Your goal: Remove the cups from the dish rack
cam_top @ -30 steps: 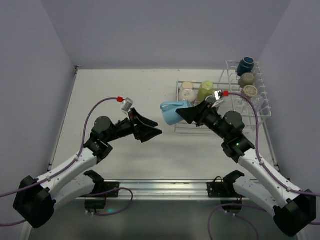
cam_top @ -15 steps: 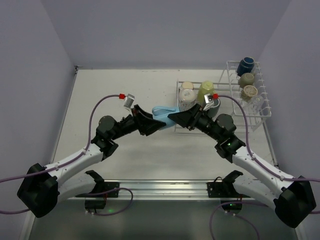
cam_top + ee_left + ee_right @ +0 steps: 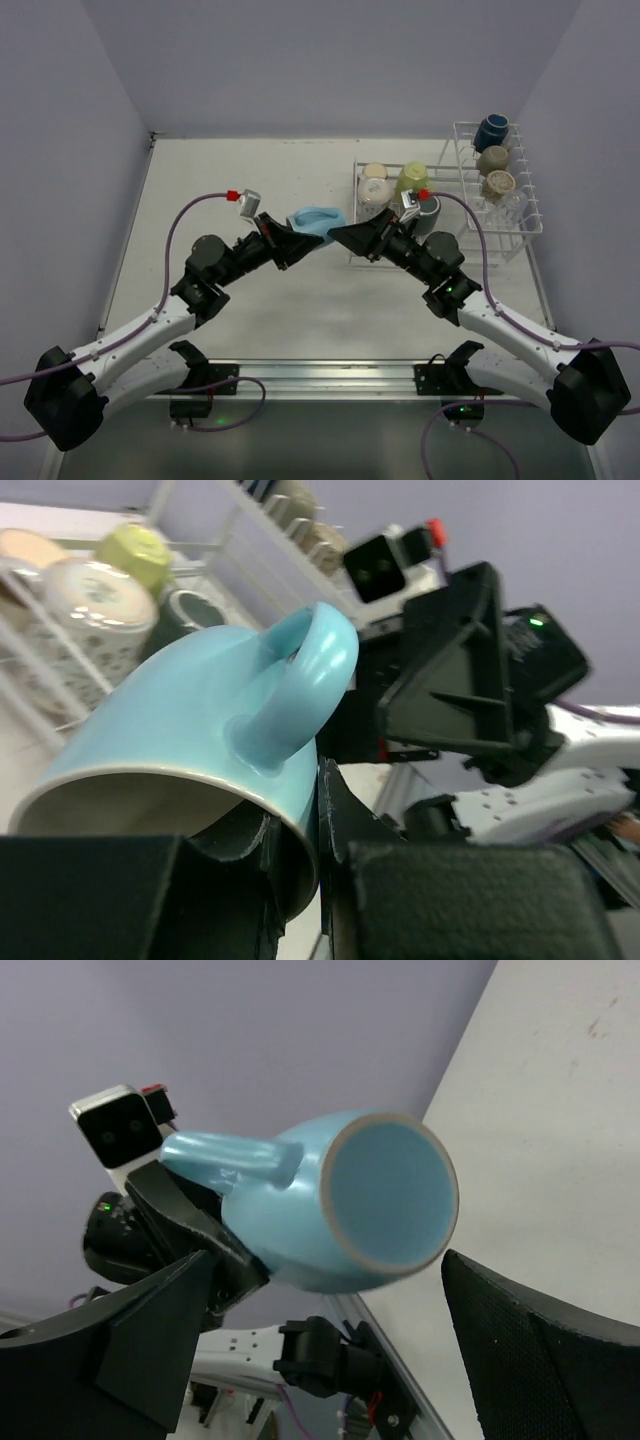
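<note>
The mug (image 3: 315, 216), clamped at its rim by the left gripper (image 3: 312, 236) with the right gripper (image 3: 345, 236) wide open, should be carried slowly away from the rack (image 3: 528, 214).

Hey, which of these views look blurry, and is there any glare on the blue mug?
Top view: sharp, evenly lit, with only faint shadows. Left wrist view: the blue mug is fairly clear, and the rack behind it is out of focus. Right wrist view: the mug is crisp with no harsh glare, and the near fingers are dark and soft.
</note>
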You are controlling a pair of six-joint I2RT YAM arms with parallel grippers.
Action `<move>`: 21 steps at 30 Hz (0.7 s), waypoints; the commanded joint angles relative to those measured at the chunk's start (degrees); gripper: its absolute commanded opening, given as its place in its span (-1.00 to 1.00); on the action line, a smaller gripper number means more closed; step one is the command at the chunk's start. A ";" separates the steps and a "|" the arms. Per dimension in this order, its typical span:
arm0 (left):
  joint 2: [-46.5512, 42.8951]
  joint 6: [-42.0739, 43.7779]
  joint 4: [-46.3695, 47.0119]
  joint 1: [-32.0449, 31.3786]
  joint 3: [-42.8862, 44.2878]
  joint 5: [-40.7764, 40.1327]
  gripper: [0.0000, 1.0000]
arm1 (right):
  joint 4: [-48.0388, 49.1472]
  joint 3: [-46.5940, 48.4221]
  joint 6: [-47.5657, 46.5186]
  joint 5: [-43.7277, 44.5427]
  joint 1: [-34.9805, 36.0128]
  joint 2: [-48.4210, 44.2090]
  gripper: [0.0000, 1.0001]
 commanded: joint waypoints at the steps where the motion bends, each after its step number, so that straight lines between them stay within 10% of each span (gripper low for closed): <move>1: -2.62 9.86 -14.20 0.42 6.71 -12.94 -1.00 | -4.24 1.47 -6.00 4.46 0.37 -2.60 0.98; 21: 39.99 29.91 -73.48 29.86 54.44 -29.85 -1.00 | -35.80 7.10 -28.86 2.37 1.59 -10.43 0.98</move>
